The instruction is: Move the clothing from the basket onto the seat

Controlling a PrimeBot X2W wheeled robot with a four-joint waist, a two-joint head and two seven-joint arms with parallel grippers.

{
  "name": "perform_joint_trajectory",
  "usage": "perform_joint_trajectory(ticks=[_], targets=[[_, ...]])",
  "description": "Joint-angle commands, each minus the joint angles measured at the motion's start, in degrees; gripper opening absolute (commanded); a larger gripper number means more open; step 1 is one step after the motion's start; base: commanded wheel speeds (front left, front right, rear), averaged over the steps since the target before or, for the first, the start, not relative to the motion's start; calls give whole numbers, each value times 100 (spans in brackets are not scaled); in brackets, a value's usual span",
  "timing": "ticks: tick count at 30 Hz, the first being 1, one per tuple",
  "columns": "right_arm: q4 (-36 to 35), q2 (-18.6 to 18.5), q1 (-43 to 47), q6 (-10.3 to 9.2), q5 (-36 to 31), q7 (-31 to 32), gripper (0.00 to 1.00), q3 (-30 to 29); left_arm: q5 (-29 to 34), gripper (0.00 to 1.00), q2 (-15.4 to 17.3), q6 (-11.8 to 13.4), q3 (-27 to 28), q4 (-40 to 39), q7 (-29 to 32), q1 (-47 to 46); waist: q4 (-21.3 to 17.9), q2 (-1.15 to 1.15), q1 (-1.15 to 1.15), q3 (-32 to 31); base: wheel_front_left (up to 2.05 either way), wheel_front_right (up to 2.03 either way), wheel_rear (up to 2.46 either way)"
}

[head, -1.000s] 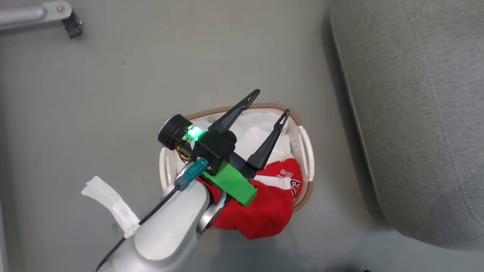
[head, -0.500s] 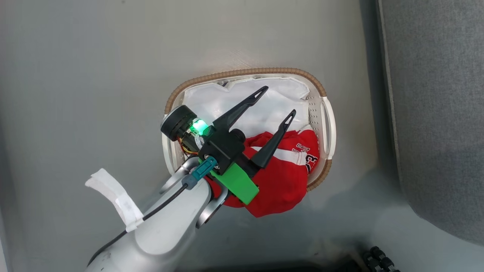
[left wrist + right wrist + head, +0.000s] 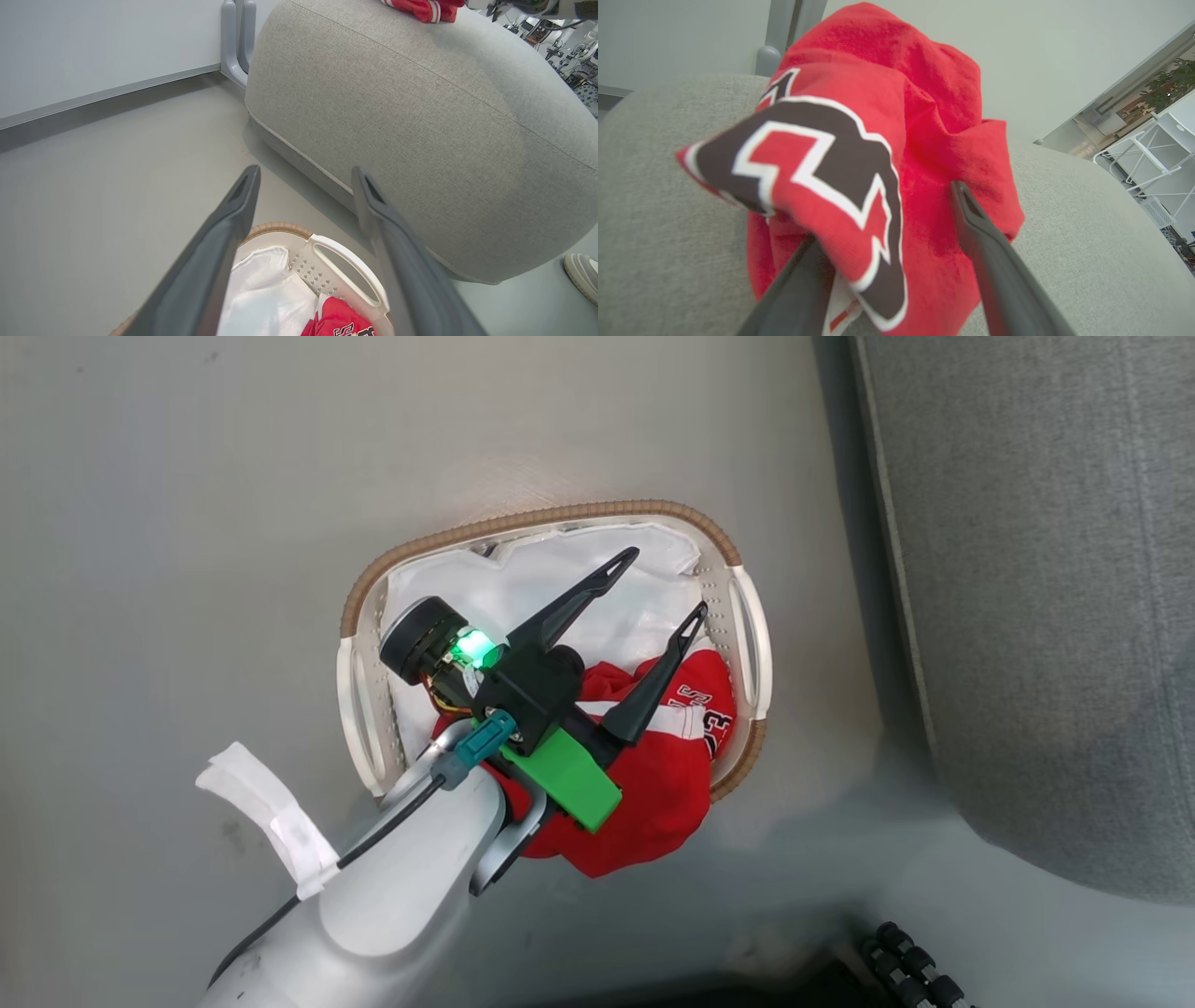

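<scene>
The white basket [image 3: 754,644] with its brown rim stands on the floor left of the grey seat [image 3: 1046,597]. A red garment [image 3: 663,784] with "23" lies in its near end and spills over the rim, beside the white sheet [image 3: 523,588]. My left gripper [image 3: 667,581] hovers open above the basket, its fingers over sheet and garment; its wrist view shows the gripper [image 3: 306,171] above the basket handle [image 3: 345,270]. A second red garment [image 3: 878,140] lies bunched on the seat [image 3: 654,186], between the spread fingers of my right gripper [image 3: 885,212] and draped over the left one.
Grey floor surrounds the basket. A black ribbed part [image 3: 920,966] sits at the head view's bottom right. A shoe [image 3: 581,275] rests on the floor by the seat's corner. A grey post [image 3: 236,42] stands against the wall behind the seat.
The head camera has shifted, so basket and seat sit differently in the picture. My left gripper stays open and now reaches over the basket's inside instead of its far rim.
</scene>
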Motion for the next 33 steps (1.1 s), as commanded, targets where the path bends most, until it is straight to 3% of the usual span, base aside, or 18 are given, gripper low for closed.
perform_joint_trajectory(ticks=[1, 12, 23, 33], targets=[[-106, 80, 213, -8, 67, -28, 100, 91, -38, 100, 12, -13, 36, 9, -5, 8, -98, 0, -1, -131, 0, 0, 0], [-967, 239, 1398, -8, 367, -28, 100, 369, -296, 100, -83, -13, 315, 59, -5, 251, -129, 0, -1, -938, 0, 0, 0], [-1098, 146, 1690, -8, 667, -29, 100, 757, -188, 100, -258, -7, 1121, 194, -5, 885, 274, 0, -1, -2081, 0, 0, 0], [-981, 710, 1784, -8, 1038, -30, 100, 1206, 2, 100, -392, 37, 2233, 142, -5, 1559, 680, 0, -1, -2927, 0, 0, 0]])
